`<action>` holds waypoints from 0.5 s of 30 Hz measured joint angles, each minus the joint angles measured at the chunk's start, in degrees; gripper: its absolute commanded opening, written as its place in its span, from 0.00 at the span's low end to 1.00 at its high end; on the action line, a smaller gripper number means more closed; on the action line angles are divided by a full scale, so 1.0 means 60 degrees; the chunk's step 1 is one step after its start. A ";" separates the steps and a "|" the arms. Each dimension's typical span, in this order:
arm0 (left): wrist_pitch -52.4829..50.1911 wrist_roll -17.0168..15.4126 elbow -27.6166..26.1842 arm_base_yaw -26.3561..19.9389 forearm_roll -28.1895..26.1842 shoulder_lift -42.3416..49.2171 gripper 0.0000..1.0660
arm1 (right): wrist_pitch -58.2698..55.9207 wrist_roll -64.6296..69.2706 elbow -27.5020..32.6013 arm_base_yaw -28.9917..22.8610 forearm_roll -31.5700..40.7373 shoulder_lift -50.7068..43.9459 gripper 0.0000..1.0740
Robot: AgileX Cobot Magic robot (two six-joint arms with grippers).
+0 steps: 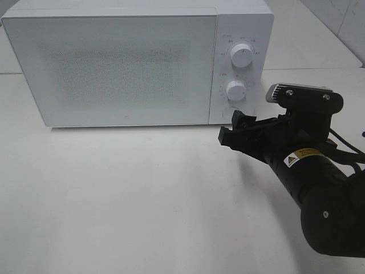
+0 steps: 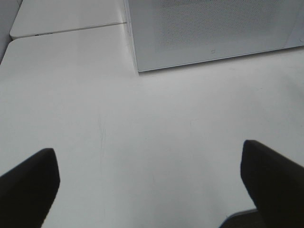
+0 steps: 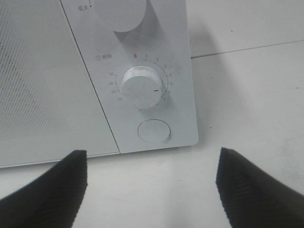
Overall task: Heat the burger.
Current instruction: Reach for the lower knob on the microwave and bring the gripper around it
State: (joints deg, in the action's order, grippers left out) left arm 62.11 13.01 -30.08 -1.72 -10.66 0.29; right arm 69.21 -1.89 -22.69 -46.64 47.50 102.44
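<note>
Starting at the left with the left claw (image 2: 148,159): spread wide, nothing between its two dark fingers (image 2: 28,187), hanging over bare white tabletop (image 2: 156,118) just off the front left corner of the microwave (image 1: 114,63); caught only by its own wrist camera, outside the high view. Moving right to the microwave itself: white, standing on the tabletop toward the back, taking up most of the width, with its frosted, speckled door (image 1: 108,85) shut flat. No telling the burger's whereabouts: showing in none of the three views, nothing readable through that door. Passing on to the control panel (image 1: 254,25) right of the door: an upper knob (image 1: 242,56), a lower knob (image 1: 236,90) beneath it with its dash turned off the 0 mark, and a round button (image 3: 153,131) lowest of all, near the panel's bottom edge. Ending at the right with the right claw (image 1: 235,130): open wide and empty, held low just in front of the panel, aimed at the round button and the lower knob, close to them but short of touching in the wrist view. Behind it, reaching in from the lower right corner of the high view: the black right arm (image 1: 319,194), with a yellow warning label (image 1: 301,156) on its side and a silver-cased camera (image 1: 296,90) mounted above the wrist.
</note>
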 measured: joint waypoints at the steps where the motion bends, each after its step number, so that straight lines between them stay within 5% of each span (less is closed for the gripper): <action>1: 0.0000 0.0000 0.0000 0.0000 0.0000 0.0000 0.91 | 0.0000 0.0172 0.0000 0.0000 0.0000 0.0000 0.66; 15: 0.0000 0.0000 0.0000 0.0000 0.0000 0.0000 0.91 | 0.0000 -0.0668 -0.0544 0.0000 0.0010 0.0363 0.70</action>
State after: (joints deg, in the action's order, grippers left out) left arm 62.11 13.01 -30.08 -1.72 -10.66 0.29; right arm 69.21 -5.90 -25.95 -46.64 47.56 104.62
